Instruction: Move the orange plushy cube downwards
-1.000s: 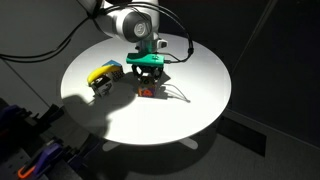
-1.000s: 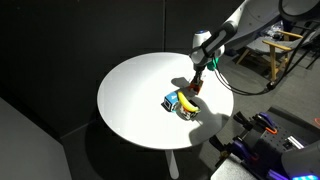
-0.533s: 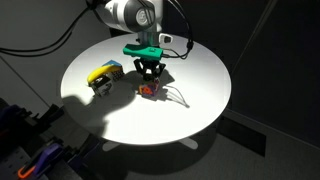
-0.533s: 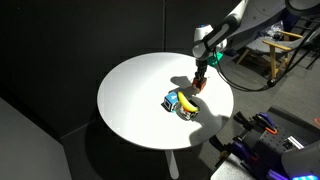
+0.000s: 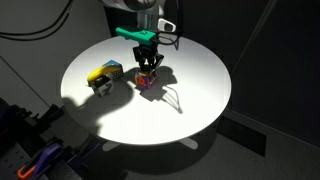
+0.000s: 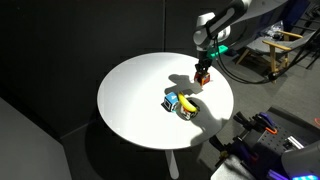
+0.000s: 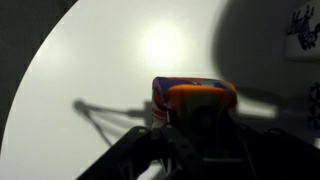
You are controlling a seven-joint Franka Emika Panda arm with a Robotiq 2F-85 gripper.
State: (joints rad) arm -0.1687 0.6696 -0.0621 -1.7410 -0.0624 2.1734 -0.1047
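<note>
**Gripper clamped on the cube, bare table open toward the lower frame edge**

Gripper point(image 5: 148, 70) hangs fingers-down over the middle of the round white table point(image 5: 205, 95), with its jaws closed on the orange plushy cube point(image 5: 147, 83). The wrist view shows this best. There the cube point(image 7: 193, 94) sits wedged between the two dark fingers, its orange face toward the camera and a striped edge along its top. In both exterior views the cube point(image 6: 203, 77) lies directly beneath the gripper point(image 6: 203, 69), in line with the fingers rather than off to a side. A dark shadow falls on the table just to the right of it. The cube is raised well clear of the surface.

The banana and the two cubes by it rest to the left of the cube, near but apart.

As the grasp seems made, the coming move is probably to lower the cube back to the table close by. White tabletop lies bare toward the lower part of the frame up to the rim, and the banana and its two cubes sit to one side.
</note>
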